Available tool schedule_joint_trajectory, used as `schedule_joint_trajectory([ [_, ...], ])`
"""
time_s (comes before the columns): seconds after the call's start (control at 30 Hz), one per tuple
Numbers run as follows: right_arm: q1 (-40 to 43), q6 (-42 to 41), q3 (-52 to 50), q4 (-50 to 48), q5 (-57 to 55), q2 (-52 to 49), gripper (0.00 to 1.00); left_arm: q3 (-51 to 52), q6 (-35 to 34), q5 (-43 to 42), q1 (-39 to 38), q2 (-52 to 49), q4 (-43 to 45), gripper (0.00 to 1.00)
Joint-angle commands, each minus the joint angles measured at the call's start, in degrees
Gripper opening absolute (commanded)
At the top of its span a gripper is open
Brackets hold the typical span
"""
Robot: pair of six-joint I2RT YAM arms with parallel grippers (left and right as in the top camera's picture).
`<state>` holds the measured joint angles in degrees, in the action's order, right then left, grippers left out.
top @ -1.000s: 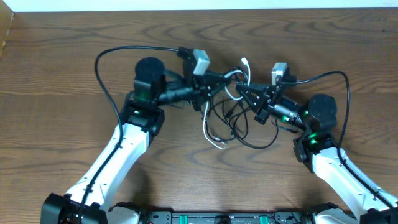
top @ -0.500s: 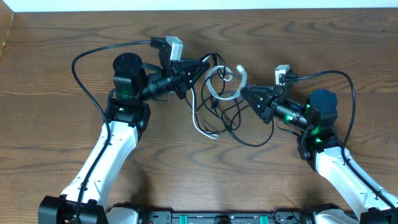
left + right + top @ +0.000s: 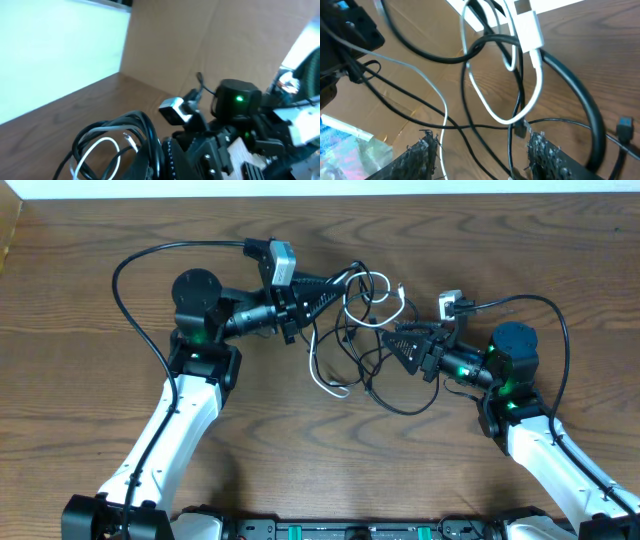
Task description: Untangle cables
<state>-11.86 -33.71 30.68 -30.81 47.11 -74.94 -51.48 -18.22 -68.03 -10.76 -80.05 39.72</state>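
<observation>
Cables sit bunched at the tip of the left gripper, whose fingers are closed together on a few strands of the bundle. From that tip the loops fan out to its right and toward the robot's side of the wooden table. The right gripper faces the left gripper from the right, close to it but not touching, with the tangle between them. In the right wrist view its two fingers stand apart. Several strands cross the gap in front of them, and none is pinched.

The long axis of the tangle runs from the left gripper's tip, where small rounded loops stand up, back toward the near edge of the table, where wider slack loops lie flat. A white cable follows that same line. Its lowest bend lies below the left gripper on the near side, and its white plug end is up among the loops to the gripper's right.

Most of the cables are thin, glossy and black, of differing thickness, and they cross one another many times. The white one threads through them in a narrow hanging loop.
</observation>
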Motion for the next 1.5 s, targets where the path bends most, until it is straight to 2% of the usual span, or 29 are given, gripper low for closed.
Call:
schedule_joint_trajectory([
  [0.0,0.42,1.92,0.5,0.94,0.37,0.35,0.62,-1.2,0.09,-6.69,0.15,0.13,5.2,0.08],
  [0.07,0.42,3.74,0.5,3.15,0.35,0.35,0.66,-1.2,0.09,-9.55,0.15,0.13,10.05,0.08],
  [0.23,0.42,5.11,0.5,8.9,-1.99,0.35,0.66,-1.2,-0.39,-12.55,0.15,0.13,17.53,0.08],
  [0.43,0.39,5.09,0.5,9.77,-1.7,0.35,0.66,-1.2,-0.33,-11.87,0.22,0.13,18.12,0.08],
  [0.53,0.22,5.14,0.5,13.97,-1.31,0.35,0.65,-1.2,-0.33,-11.78,1.11,0.13,18.1,0.08],
  [0.6,-0.31,5.33,0.5,18.29,-0.81,0.35,0.63,-1.2,-0.35,-11.02,2.23,0.11,18.05,0.08],
  [0.73,-0.61,7.67,0.5,18.4,5.77,0.35,0.58,-1.2,-0.35,-10.82,3.39,0.11,18.03,0.08],
  [0.83,-0.61,7.67,0.5,14.73,10.8,0.35,0.6,-1.2,-0.37,-10.84,3.41,0.11,18.01,0.08],
  [0.93,-0.61,7.63,0.5,4.33,18.78,0.35,0.65,-1.2,-0.35,-10.86,3.41,0.11,16.68,0.08],
  [1.07,-0.61,6.97,0.5,-8.07,24.26,0.35,0.66,-1.2,-0.31,-12.22,3.41,0.11,16.09,0.08],
  [1.3,-0.5,-2.01,0.5,-25.81,18.47,0.35,0.64,-1.2,-0.33,-12.85,3.37,0.0,16.06,0.08],
  [1.47,-0.5,-6.75,0.5,-27.63,9.79,0.35,0.66,-1.2,-0.33,-18.6,3.3,0.0,16.09,0.08],
])
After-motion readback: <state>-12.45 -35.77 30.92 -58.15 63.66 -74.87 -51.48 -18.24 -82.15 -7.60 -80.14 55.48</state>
